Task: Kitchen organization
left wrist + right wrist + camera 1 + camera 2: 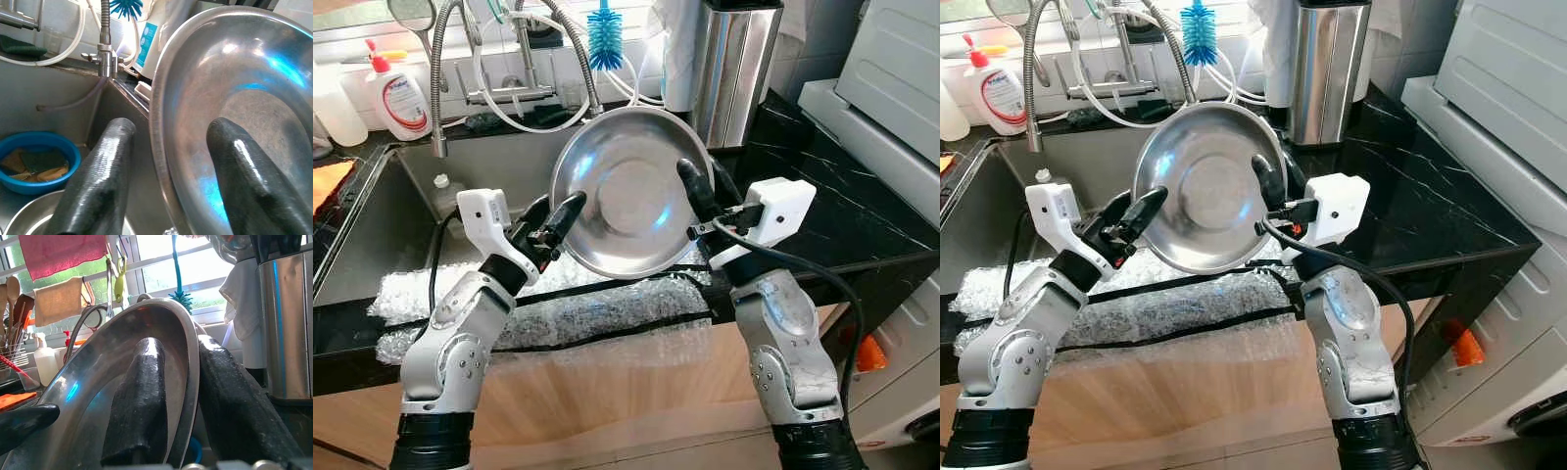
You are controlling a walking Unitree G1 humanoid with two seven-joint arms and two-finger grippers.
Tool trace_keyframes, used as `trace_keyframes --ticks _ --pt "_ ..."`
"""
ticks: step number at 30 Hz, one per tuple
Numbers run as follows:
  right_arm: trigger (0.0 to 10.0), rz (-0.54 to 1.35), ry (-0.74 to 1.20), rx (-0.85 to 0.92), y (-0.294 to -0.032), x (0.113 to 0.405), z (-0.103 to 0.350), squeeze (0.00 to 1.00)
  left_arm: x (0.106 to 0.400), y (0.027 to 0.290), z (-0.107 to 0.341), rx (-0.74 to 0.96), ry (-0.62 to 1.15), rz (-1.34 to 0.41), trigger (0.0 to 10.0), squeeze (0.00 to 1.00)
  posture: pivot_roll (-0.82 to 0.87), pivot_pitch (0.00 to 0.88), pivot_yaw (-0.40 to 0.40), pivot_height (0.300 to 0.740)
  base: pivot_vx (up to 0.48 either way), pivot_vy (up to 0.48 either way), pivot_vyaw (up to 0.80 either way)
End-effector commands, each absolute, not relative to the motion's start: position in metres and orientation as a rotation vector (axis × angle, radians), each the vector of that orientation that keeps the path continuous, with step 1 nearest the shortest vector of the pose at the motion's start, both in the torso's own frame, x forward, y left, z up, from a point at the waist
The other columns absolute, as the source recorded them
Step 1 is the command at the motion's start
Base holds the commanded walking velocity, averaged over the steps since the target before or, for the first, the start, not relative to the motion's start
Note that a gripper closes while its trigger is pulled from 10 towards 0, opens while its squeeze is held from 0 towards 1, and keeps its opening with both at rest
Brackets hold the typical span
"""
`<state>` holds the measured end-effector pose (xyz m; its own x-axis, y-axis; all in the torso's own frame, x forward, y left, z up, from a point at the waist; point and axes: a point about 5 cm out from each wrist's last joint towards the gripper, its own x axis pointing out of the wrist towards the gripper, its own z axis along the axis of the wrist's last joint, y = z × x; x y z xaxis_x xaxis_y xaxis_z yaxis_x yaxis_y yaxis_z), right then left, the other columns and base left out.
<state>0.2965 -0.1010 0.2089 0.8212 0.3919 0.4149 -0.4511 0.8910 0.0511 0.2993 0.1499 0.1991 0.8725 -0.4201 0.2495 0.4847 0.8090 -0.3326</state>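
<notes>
A stainless steel bowl (626,196) is held tilted on edge above the sink's front rim, its hollow facing me. My right gripper (693,186) is shut on the bowl's right rim; the right wrist view shows one finger (142,396) inside the bowl (98,382) and the other pressed against its back. My left gripper (566,213) is at the bowl's left rim. In the left wrist view its fingers (98,171) straddle the rim of the bowl (244,73) with a gap, one inside and one outside, so it stands open.
The sink (391,225) lies behind and left, with a blue bowl of sponges (39,161) in it. Bubble wrap (587,313) covers the front edge. A spring faucet (437,88), soap bottle (399,98), blue brush (604,39) and steel canister (734,69) stand behind. Black counter (822,196) extends right.
</notes>
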Motion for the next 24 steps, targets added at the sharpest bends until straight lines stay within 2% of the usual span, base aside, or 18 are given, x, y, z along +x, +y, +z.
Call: trace_keyframes --ticks 1,24 --pt "10.0 0.48 -0.461 0.159 -0.097 0.2919 0.2214 0.0 0.3002 0.1483 0.2029 -0.394 -0.176 -0.503 0.0 0.0 -0.08 0.01 0.06 0.74 0.0 0.0 0.0" --pt "10.0 0.488 -0.454 0.157 -0.0963 0.2919 0.2207 0.0 0.3002 0.1462 0.2037 -0.399 -0.183 -0.514 0.0 0.0 -0.08 0.008 0.058 0.74 0.0 0.0 0.0"
